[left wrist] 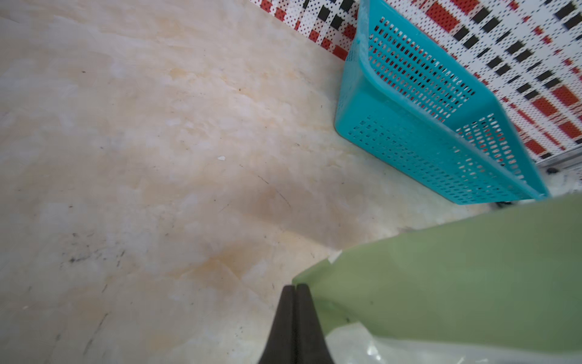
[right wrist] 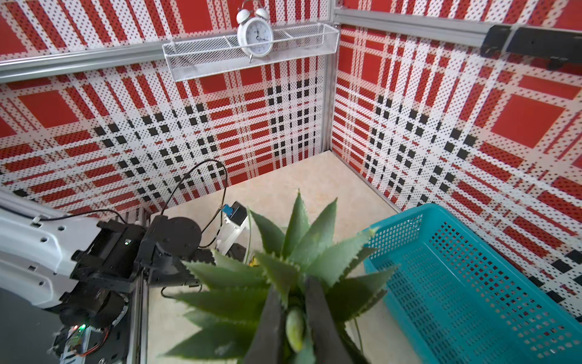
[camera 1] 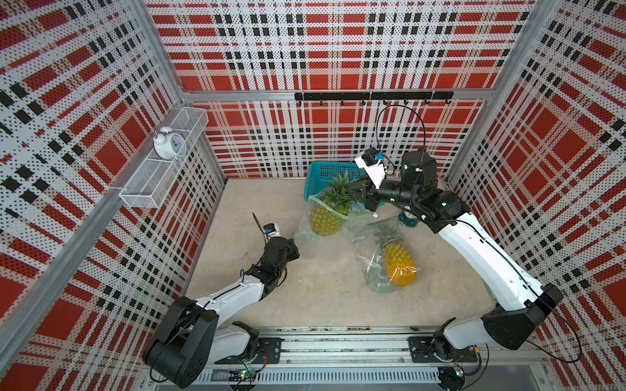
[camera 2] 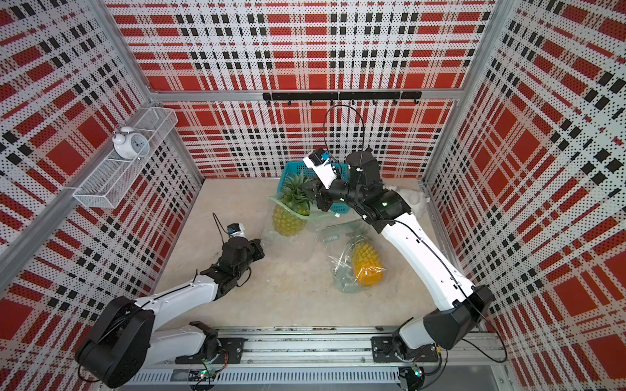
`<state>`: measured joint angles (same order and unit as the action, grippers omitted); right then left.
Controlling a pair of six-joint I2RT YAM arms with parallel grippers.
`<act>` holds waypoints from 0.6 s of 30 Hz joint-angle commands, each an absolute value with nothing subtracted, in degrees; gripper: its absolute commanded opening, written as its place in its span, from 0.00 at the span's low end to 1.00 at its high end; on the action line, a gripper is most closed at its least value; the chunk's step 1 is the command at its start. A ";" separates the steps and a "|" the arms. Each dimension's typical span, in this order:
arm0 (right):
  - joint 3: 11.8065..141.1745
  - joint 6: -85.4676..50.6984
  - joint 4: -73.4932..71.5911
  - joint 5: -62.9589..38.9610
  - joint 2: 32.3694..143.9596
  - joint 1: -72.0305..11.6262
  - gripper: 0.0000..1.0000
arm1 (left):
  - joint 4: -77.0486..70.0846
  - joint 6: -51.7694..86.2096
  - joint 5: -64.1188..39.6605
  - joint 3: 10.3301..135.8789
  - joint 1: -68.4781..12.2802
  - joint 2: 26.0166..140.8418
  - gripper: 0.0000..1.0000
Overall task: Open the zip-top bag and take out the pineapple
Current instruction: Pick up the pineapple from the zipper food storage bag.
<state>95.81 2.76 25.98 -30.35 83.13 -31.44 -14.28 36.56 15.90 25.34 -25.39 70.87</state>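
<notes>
A yellow-green pineapple (camera 1: 325, 221) (camera 2: 288, 221) stands tilted near the back. Its leafy crown (right wrist: 239, 302) pokes out of the zip-top bag (camera 1: 306, 233) (camera 2: 275, 237). The bag's green zip rim circles the top of the fruit, and the body shows through the clear film. My right gripper (camera 1: 354, 192) (camera 2: 311, 188) (right wrist: 293, 293) is shut on the crown's core. My left gripper (camera 1: 297, 244) (camera 2: 261, 248) (left wrist: 294, 288) is low at the bag's near side. Its fingers are pressed together, with the bag's green edge (left wrist: 456, 268) coming away from their tips.
A second, orange pineapple in a crumpled clear bag (camera 1: 398, 260) (camera 2: 367, 264) lies right of centre. A teal perforated basket (camera 1: 320, 171) (camera 2: 290, 169) (left wrist: 409, 126) (right wrist: 472, 283) stands against the back wall. A white alarm clock (camera 1: 167, 144) sits on a wire wall shelf.
</notes>
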 commanded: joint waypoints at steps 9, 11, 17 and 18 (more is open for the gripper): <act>100.31 0.60 16.61 -30.36 76.83 -28.93 0.00 | -9.21 33.60 25.21 28.55 -25.88 71.64 0.00; 99.51 -0.69 14.73 -30.79 75.67 -27.63 0.00 | -9.05 33.28 25.62 28.58 -25.40 71.73 0.00; 99.60 -3.16 11.45 -31.36 74.14 -24.97 0.00 | -8.37 32.43 25.81 28.39 -25.05 71.31 0.00; 99.71 -3.15 11.43 -30.61 74.17 -24.82 0.00 | -8.39 32.56 25.72 28.23 -24.92 71.04 0.00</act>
